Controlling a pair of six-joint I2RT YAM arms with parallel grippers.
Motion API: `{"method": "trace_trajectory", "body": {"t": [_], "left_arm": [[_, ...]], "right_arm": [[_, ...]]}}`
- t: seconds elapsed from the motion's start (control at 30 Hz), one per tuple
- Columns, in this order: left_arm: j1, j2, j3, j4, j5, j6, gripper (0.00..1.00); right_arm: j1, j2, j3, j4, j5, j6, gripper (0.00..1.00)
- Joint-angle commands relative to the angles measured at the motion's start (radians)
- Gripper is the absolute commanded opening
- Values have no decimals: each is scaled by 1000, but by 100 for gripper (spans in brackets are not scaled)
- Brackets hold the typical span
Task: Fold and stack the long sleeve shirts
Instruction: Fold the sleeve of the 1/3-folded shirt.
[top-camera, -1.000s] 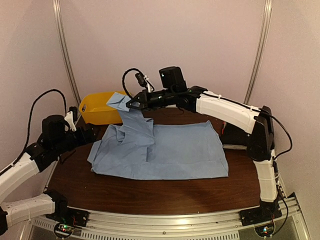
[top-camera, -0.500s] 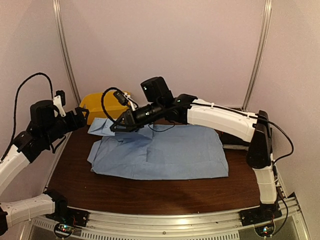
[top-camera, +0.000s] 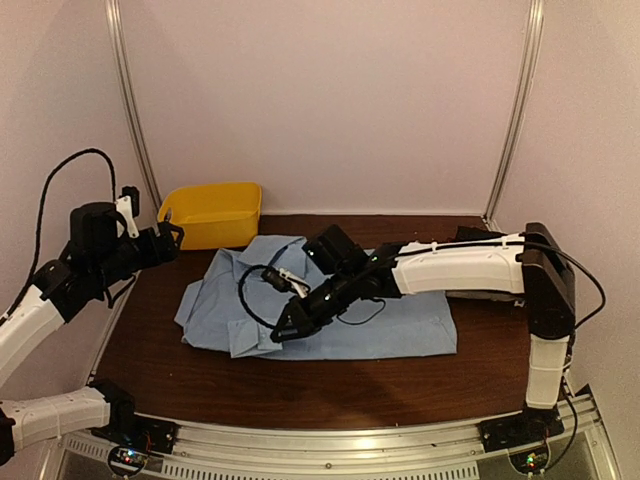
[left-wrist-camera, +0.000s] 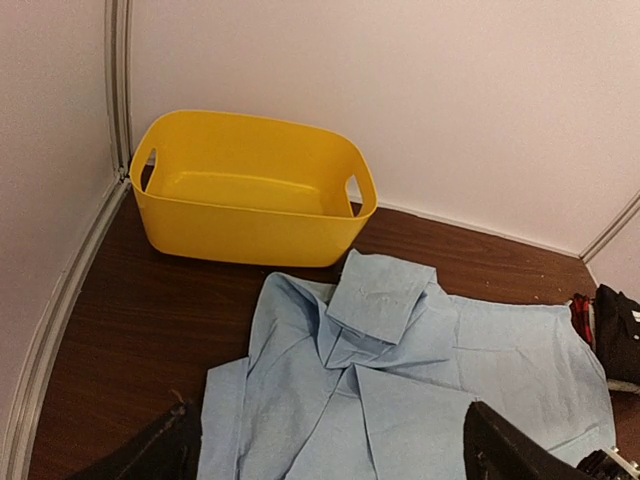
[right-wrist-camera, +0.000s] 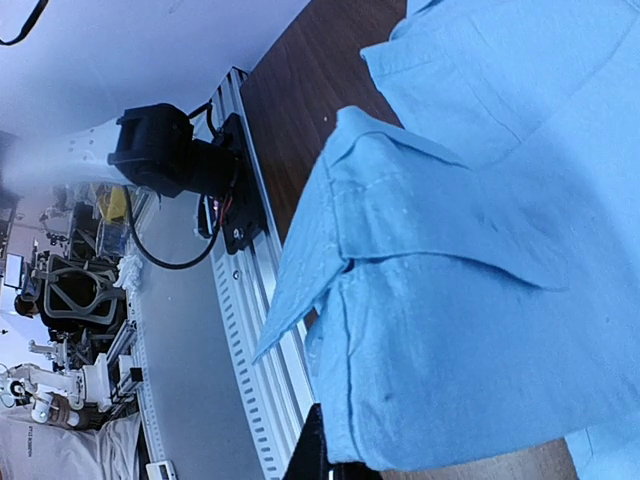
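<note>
The light blue shirt (top-camera: 400, 300) lies spread on the brown table, collar and folded parts toward the left. My right gripper (top-camera: 283, 328) reaches across it and is low at its front-left part. In the right wrist view this gripper (right-wrist-camera: 345, 468) is shut on a folded sleeve edge of the light blue shirt (right-wrist-camera: 470, 300). My left gripper (top-camera: 165, 240) hovers at the back left near the bin, open and empty. Its view (left-wrist-camera: 330, 445) looks down on the shirt's collar area (left-wrist-camera: 385, 300). No grey shirt is in view.
A yellow plastic bin (top-camera: 210, 213), empty (left-wrist-camera: 250, 190), stands at the back left corner. A black bundle with a red patch (left-wrist-camera: 612, 332) lies at the table's right edge; I cannot tell what it is. Walls close in behind and on both sides.
My right gripper has carried the blue sleeve from high at the back left, down and forward across the shirt to its front-left part. My left arm has risen and drawn back to the left.
</note>
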Motion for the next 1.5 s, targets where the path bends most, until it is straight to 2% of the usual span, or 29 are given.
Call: {"method": "trace_trajectory", "body": {"t": [0.0, 0.47, 0.87, 1.47], "left_arm": [[-3, 14, -30, 62, 48, 12, 92], [-3, 55, -86, 108, 94, 6, 92], [-3, 129, -129, 165, 166, 1, 93], [-3, 123, -155, 170, 168, 1, 93]], "right_arm": [[-17, -103, -111, 25, 34, 0, 0], [-51, -182, -238, -125, 137, -30, 0], [-51, -244, -424, -65, 182, 39, 0], [-152, -214, -410, -291, 392, -60, 0]]}}
